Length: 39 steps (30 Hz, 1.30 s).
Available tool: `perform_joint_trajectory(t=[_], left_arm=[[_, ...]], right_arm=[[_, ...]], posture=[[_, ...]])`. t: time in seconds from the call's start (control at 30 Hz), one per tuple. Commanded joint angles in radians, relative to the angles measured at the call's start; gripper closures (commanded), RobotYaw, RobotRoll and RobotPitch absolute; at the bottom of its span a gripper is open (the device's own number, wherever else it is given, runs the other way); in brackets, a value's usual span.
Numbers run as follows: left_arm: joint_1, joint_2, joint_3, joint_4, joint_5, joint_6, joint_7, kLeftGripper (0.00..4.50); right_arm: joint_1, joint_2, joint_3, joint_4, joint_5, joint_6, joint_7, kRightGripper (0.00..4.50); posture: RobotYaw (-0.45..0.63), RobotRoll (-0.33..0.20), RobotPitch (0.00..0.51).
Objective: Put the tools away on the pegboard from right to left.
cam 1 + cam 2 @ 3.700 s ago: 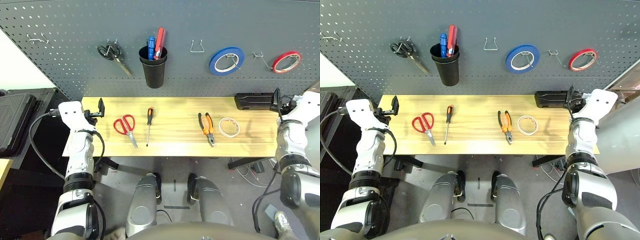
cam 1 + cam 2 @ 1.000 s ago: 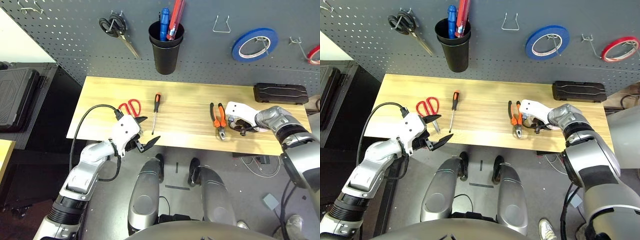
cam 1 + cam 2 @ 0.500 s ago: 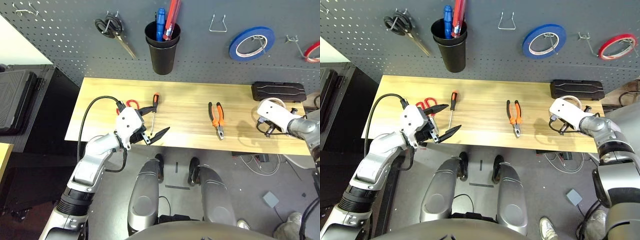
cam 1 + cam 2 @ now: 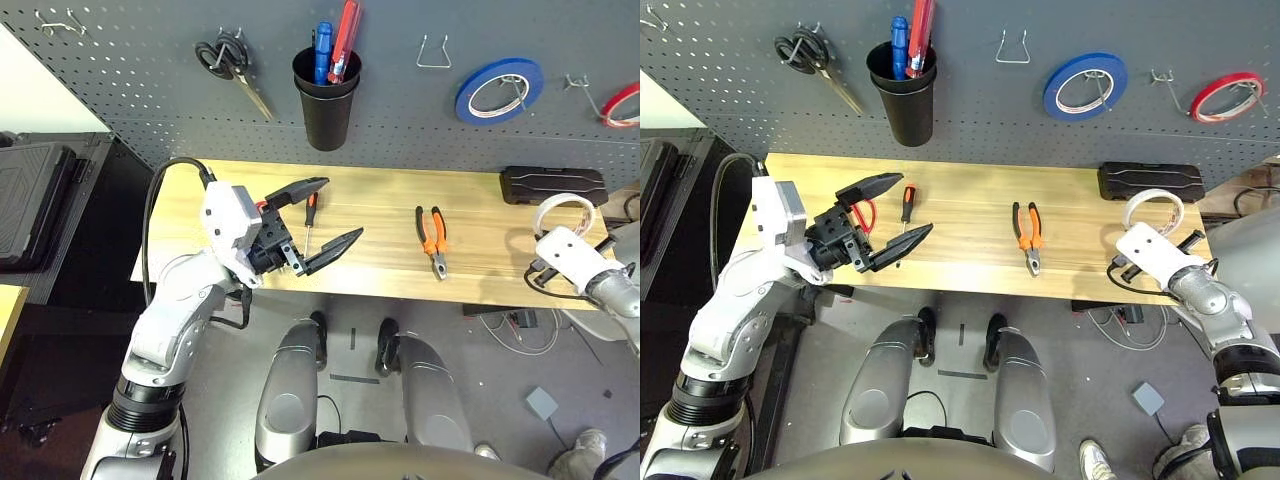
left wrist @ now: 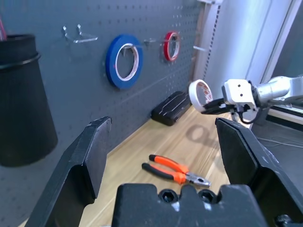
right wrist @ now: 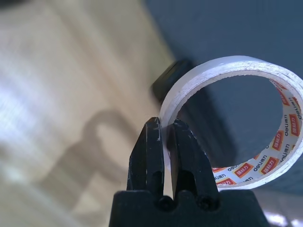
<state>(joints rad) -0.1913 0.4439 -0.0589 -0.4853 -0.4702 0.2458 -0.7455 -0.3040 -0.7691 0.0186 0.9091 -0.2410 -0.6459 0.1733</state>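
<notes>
While we look down at the wooden table (image 4: 380, 262), we hold our right gripper (image 6: 164, 137) at the right edge of the frame, and its two fingers are pressed together on the wall of the white tape roll (image 6: 236, 123). We see the roll lifted off the table, standing on its edge above the gripper, close to a flat black case (image 4: 553, 185).

Our left gripper (image 4: 318, 218) is in the left half of the frame, above the front part of the table, with its two black fingers spread wide apart and nothing between them. Just behind it we see the red handles of the scissors (image 4: 864, 213) and the slim screwdriver (image 4: 309, 220), both partly covered by the gripper.

We see the orange pliers (image 4: 434, 238) lying flat right of the centre, well apart from both grippers.

On the pegboard (image 4: 140, 100) at the top of the frame hang black scissors (image 4: 229, 62), a black cup (image 4: 326, 95) with tools inside, an empty wire hook (image 4: 432, 53), a blue tape roll (image 4: 498, 90) and a red tape roll (image 4: 1224, 96).
</notes>
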Motion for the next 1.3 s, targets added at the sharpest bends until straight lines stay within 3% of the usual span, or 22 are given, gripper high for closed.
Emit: perform_joint_trajectory(t=[0.03, 0.53, 1.0, 1.3], left_arm=[[-0.004, -0.003, -0.016, -0.032, -0.020, 0.007, -0.008, 0.00], [-0.051, -0.002, -0.049, -0.026, -0.016, -0.001, -0.043, 0.00], [-0.088, 0.002, -0.072, 0.013, 0.008, -0.016, -0.068, 0.00], [-0.088, 0.014, -0.070, 0.011, 0.016, -0.016, -0.068, 0.00]], right_arm=[[0.019, -0.023, -0.024, 0.013, -0.012, -0.083, -0.068, 4.46], [-0.037, -0.061, -0.041, 0.038, -0.095, -0.283, -0.343, 4.46], [-0.428, 0.043, 0.060, 0.213, -0.130, -0.111, -0.193, 4.46], [-0.575, 0.131, 0.084, 0.328, -0.119, 0.064, -0.124, 4.46]], posture=[[0.21, 0.000, 0.237], [0.20, 0.000, 0.223], [0.21, 0.000, 0.213], [0.22, 0.000, 0.218]])
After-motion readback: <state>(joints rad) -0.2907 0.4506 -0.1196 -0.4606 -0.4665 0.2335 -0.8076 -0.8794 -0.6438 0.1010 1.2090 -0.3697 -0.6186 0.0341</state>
